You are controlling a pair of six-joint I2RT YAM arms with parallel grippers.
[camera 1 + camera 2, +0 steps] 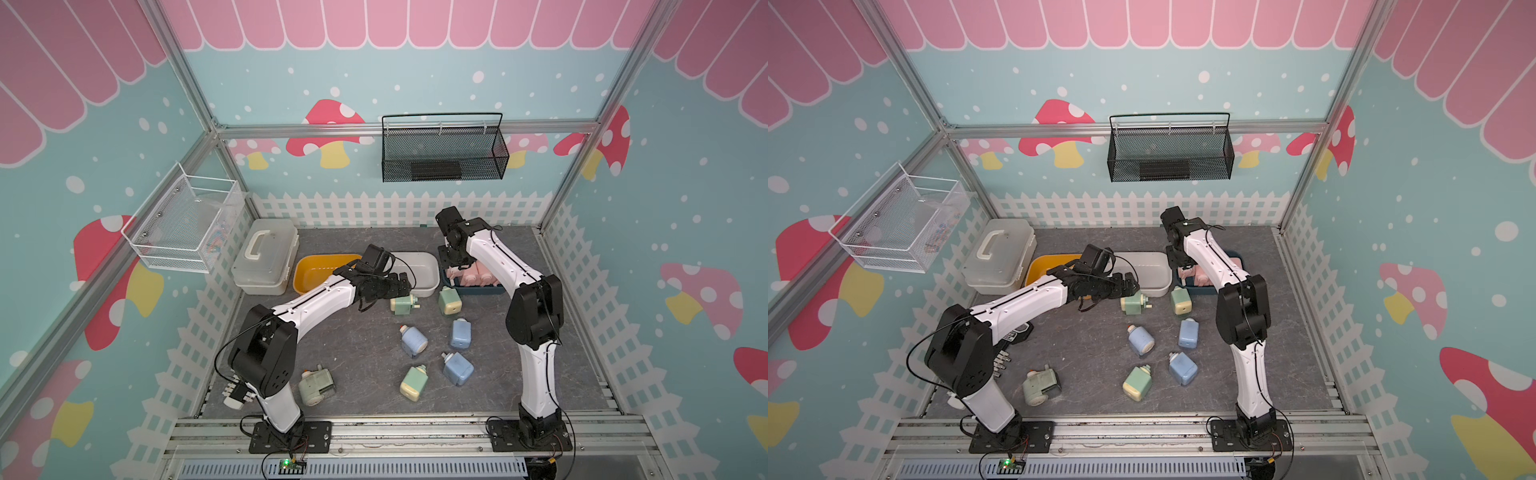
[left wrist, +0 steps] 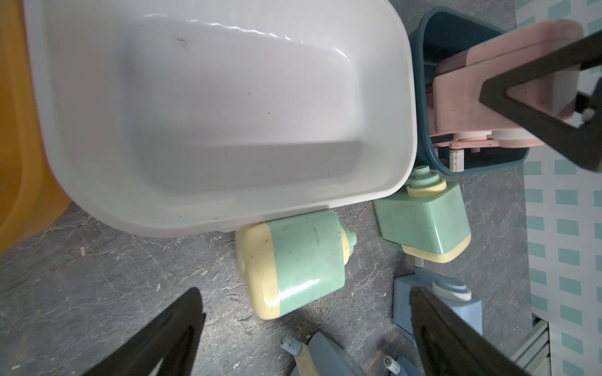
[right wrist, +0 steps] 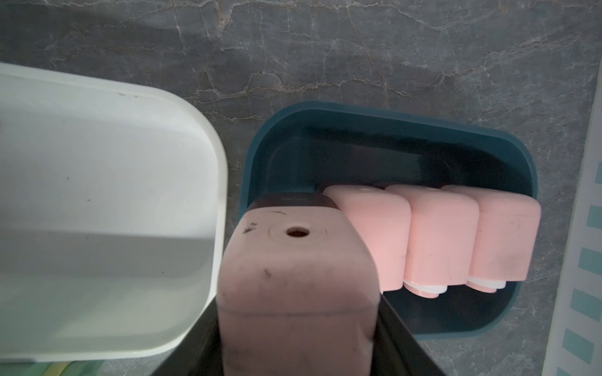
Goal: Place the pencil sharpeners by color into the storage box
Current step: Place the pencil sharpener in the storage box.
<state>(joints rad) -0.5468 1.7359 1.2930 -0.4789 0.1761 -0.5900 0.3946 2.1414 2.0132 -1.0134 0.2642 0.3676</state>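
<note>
Right gripper (image 3: 294, 351) clamped on pink sharpener (image 3: 286, 276) above teal bin (image 3: 508, 143); matching pink ones (image 3: 439, 234) lay there. Left gripper (image 2: 306, 296) wide apart, green sharpener (image 2: 299, 263) just ahead, probably next target.

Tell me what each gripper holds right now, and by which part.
Right gripper grips a pink sharpener by its two side faces, above the dark blue bin. Left gripper is open, holding nothing.

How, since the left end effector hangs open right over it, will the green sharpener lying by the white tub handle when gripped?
The green sharpener looks like hard moulded plastic, so it should stay stiff. Its glossy sides catch a highlight, so it may slip. Boxy and lying on a flat face, it would probably slide, not roll, if nudged.
</note>
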